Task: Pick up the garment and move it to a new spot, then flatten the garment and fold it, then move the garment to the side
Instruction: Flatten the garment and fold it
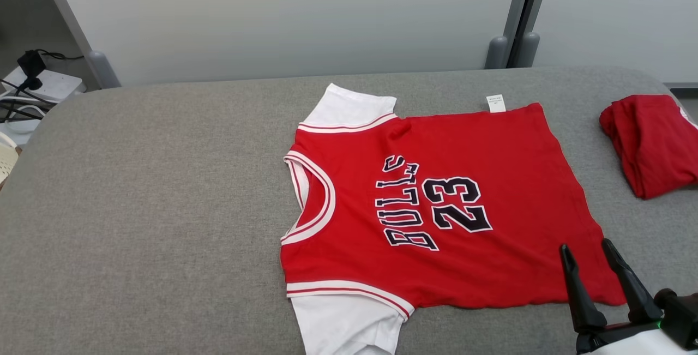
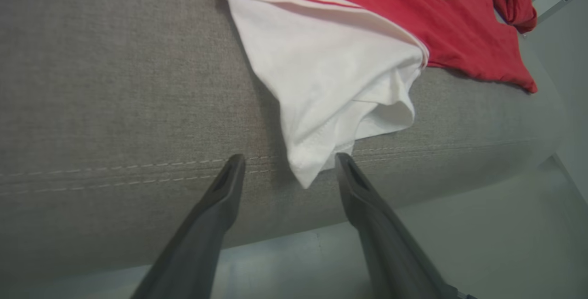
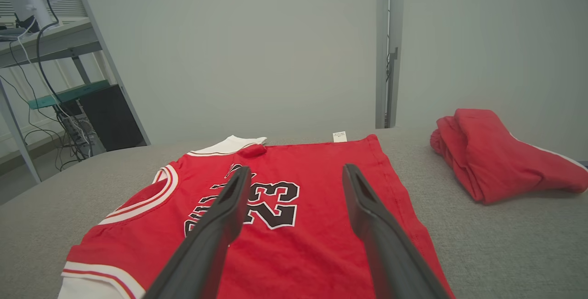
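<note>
Red "BULLS 23" jersey with white sleeves lies flat on grey fabric table, collar-to-hem axis crosswise. Right gripper spread wide, empty; hem corner just ahead. Left gripper wide, empty; near white sleeve tip directly ahead, draped over the edge.

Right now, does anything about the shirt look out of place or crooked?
Yes. The shirt lies mostly flat, but its near white sleeve hangs over the table edge, and a white tag sticks out at the far side.

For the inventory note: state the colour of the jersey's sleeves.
White sleeves, red-striped at the seam; clearest in the left wrist view.
</note>
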You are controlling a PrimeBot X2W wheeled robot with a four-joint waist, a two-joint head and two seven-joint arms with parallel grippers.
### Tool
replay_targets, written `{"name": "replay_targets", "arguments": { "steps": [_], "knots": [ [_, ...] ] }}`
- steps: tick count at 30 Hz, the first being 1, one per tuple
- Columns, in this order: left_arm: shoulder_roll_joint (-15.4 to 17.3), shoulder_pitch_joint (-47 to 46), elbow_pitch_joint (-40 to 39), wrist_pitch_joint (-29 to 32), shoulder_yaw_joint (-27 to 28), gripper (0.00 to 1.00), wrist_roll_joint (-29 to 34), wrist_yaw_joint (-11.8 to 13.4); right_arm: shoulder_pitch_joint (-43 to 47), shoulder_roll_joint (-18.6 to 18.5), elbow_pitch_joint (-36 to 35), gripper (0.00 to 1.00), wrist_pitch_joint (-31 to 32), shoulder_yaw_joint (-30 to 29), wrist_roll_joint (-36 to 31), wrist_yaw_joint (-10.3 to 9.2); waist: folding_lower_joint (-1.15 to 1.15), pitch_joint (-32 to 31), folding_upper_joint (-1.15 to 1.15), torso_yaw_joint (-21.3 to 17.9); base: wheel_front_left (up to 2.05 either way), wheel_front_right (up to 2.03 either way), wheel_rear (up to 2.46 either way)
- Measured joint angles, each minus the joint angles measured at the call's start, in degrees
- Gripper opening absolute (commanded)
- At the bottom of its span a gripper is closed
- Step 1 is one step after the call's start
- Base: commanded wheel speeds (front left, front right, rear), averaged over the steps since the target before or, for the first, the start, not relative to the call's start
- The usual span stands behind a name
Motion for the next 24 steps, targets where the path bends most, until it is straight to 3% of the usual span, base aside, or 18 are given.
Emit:
{"name": "replay_targets", "arguments": {
  "steps": [8, 9, 10, 11, 12, 13, 18, 24],
  "knots": [
    [-0.1, -5.3, 4.5, 0.0, -2.6, 1.00, -0.6, -0.2, -1.0, -1.3, -0.1, 1.00, 0.0, 0.3, 0.0, 0.00, 0.00, 2.2, 0.00, -0.6, 0.00, 0.00, 0.00],
    [-0.1, -5.8, 5.1, -0.1, -2.8, 0.95, -0.6, -0.5, -1.3, -1.5, -0.1, 1.00, 0.0, 0.3, 0.0, 0.00, 0.00, 2.5, 0.00, -0.7, 0.00, 0.00, 0.00],
    [-0.1, -6.3, 5.4, -0.2, -3.2, 0.82, -0.6, -0.6, -1.7, -1.6, -0.1, 1.00, 0.0, 0.3, 0.0, 0.00, 0.00, 2.8, 0.00, -0.8, 0.00, 0.00, 0.00],
    [-0.1, -6.6, 5.7, -0.3, -3.5, 0.26, -0.7, -0.8, -1.9, -1.8, -0.1, 1.00, 0.0, 0.2, 0.0, 0.00, 0.00, 3.1, 0.00, -1.0, 0.00, 0.00, 0.00],
    [0.0, -6.9, 5.7, -0.3, -3.8, 0.26, -0.9, -1.1, -2.0, -1.9, -0.2, 1.00, 0.0, 0.1, 0.0, 0.00, 0.00, 3.3, 0.00, -1.1, 0.00, 0.00, 0.00],
    [0.0, -7.1, 5.7, -0.4, -4.2, 0.00, -1.2, -1.3, -2.0, -2.0, -0.2, 1.00, 0.0, 0.0, 0.0, 0.00, 0.00, 3.4, 0.00, -1.2, 0.00, 0.00, 0.00],
    [0.0, -7.1, 5.3, -0.1, -5.1, 0.00, -1.9, -2.0, -2.0, -2.0, 3.1, 1.00, 0.0, -1.1, 0.4, 0.00, 0.00, 3.9, 0.00, -1.3, 0.00, 0.00, 0.00],
    [3.3, -7.1, 0.8, 1.6, -4.0, 0.00, -2.8, -1.9, -4.1, -1.8, 16.7, 1.00, 0.2, -3.7, 4.8, -0.01, 0.00, 4.7, 0.00, -0.7, 0.00, 0.00, 0.00]
  ]
}}
